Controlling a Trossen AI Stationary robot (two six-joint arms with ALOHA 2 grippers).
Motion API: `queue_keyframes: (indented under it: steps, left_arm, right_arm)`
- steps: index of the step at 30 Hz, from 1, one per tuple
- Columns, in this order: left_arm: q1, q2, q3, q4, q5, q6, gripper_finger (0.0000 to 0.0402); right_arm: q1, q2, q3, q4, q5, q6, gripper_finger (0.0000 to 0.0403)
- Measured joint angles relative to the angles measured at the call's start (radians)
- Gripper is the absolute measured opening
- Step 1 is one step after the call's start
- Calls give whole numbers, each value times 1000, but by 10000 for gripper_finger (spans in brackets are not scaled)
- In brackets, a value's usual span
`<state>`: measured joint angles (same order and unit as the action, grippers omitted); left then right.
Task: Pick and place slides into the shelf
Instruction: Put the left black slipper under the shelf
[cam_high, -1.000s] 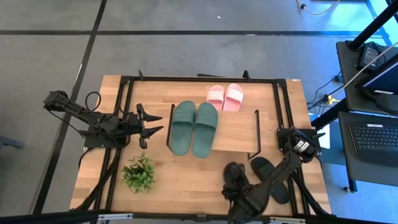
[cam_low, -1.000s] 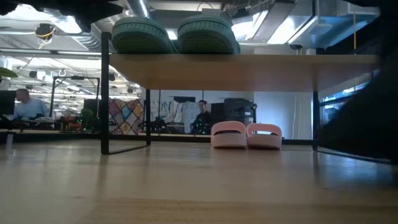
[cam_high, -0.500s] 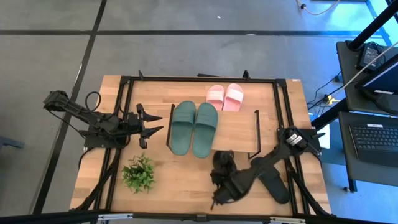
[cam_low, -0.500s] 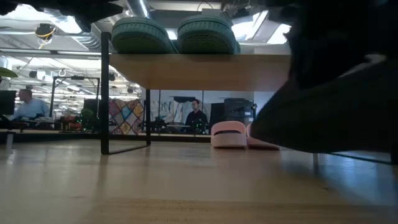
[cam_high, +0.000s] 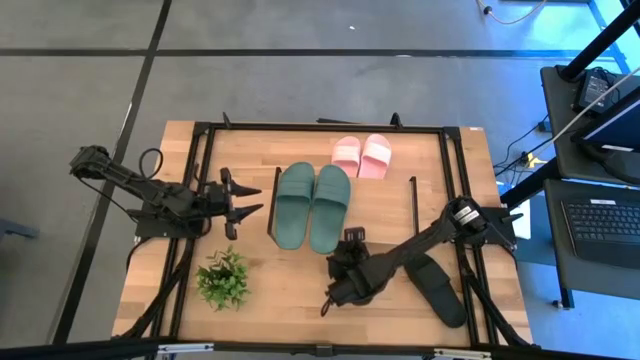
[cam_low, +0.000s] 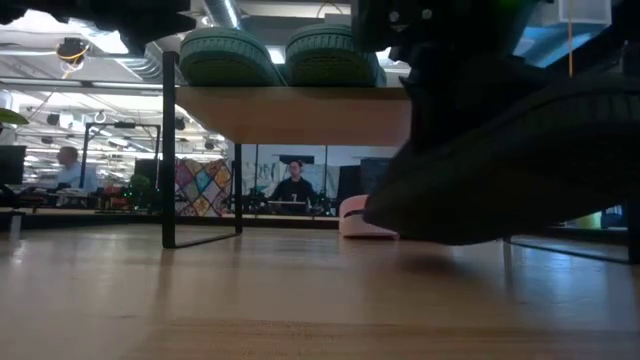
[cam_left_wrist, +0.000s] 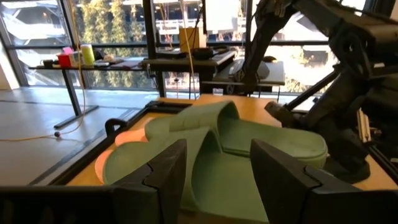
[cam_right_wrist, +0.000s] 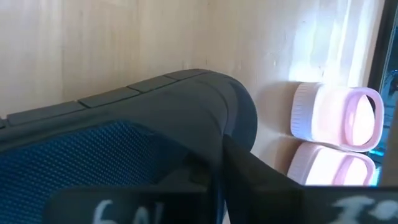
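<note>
One black slide (cam_high: 352, 268) is carried by the right pincer (cam_high: 340, 285), whose fingers are clamped on it; the slide is largely hidden under the arm in the high view and shows only as a dark, blurred mass in the low view (cam_low: 500, 150), raised just above the surface (cam_high: 290, 290). In the right wrist view its rounded end and textured footbed fill the lower left of the frame. The second black slide (cam_high: 437, 290) lies flat on the surface, partly covered by the right arm.

The green slides (cam_high: 312, 205) lie side by side on the shelf (cam_high: 385, 210), a light wooden board on thin black legs; their ribbed soles (cam_low: 280, 55) overhang its front edge. The pink slides (cam_high: 361, 155) rest on the surface at the shelf's far edge, half hidden behind the black slide in the low view.

The left pincer (cam_high: 245, 197) hovers beside the shelf with fingers (cam_left_wrist: 168, 168) apart, holding nothing. A potted plant (cam_high: 223, 278) stands near it. People sit in the room beyond.
</note>
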<state>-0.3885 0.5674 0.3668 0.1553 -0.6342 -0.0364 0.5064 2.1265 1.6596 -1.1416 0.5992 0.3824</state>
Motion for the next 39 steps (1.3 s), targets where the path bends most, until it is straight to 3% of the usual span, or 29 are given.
queue_keyframes:
  steps: [8, 18, 28, 39]
  left_arm:
    - [0, 0, 0, -16, 0, -15, 170]
    - [0, 0, 0, -13, 0, -17, 170]
    - [0, 0, 0, -13, 0, -40, 170]
    - [0, 0, 0, -13, 0, -40, 170]
  right_arm:
    - [0, 0, 0, -1, -2, 15, 81]
    - [-12, -2, 2, -4, -37, 159, 84]
    - [-12, -2, 2, 3, -68, 105, 90]
    - [-12, -2, 2, 4, -168, 111, 196]
